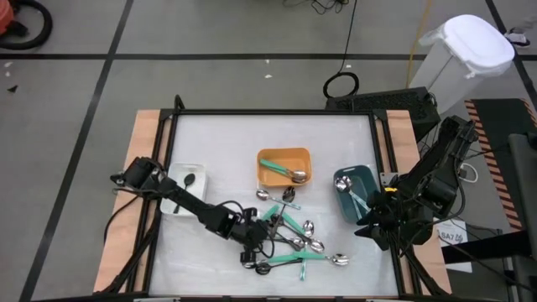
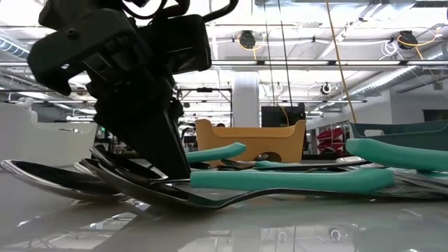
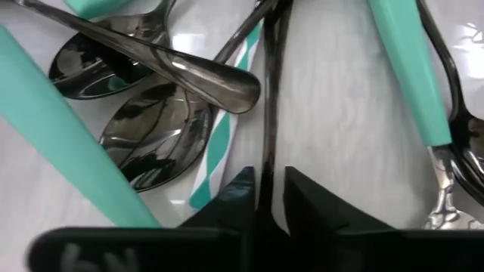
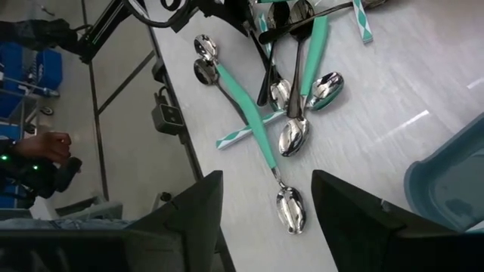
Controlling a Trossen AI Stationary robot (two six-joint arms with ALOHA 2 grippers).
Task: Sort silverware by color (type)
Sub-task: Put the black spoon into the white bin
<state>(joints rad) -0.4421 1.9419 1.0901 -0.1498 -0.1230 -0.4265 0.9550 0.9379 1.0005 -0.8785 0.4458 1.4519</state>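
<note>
white glossy surface (image 1: pixel 218 134) framed by black rails, wooden strips on both sides. white lidded plastic bin (image 1: pixel 466 50) on the floor beyond the far right corner.

orange rectangular plastic bin (image 1: pixel 284 166) near the centre of the surface, holding two teal-handled spoons with shiny silver heads (image 1: pixel 283 170). dark teal rectangular bin (image 1: pixel 355 193) toward the right edge, holding two silver-headed spoons with teal-and-white striped handles. white rectangular bin (image 1: pixel 184 190) toward the left edge, with a small all-black spoon (image 1: pixel 188 180) inside.

left dark arm reaching from the left edge over the white bin into the loose pile; left end effector (image 1: pixel 252 247) down at the near left of the pile. in the left wrist view, fingers (image 3: pixel 318 204) nearly pressed together, closing around a thin black utensil handle (image 3: pixel 271 106) running straight up out of the narrow gap. beside it in that view, dark shiny spoon bowls (image 3: pixel 162 140), thick teal handles (image 3: pixel 412 72) and a teal-and-white striped stick (image 3: pixel 227 143).

right dark arm parked at the right edge of the surface, just beside the dark teal bin; right end effector (image 4: pixel 265 215) part open, nothing between the fingers, above the surface edge.

loose pile of silverware (image 1: pixel 294 235) on the near middle of the surface: silver spoons with teal handles, black-handled pieces, crossed and overlapping. one silver spoon (image 1: pixel 340 259) at the near right end of the pile. low view: long teal handle (image 2: pixel 294 180) lying flat across shiny spoon bowls (image 2: pixel 49 178), orange bin behind.
</note>
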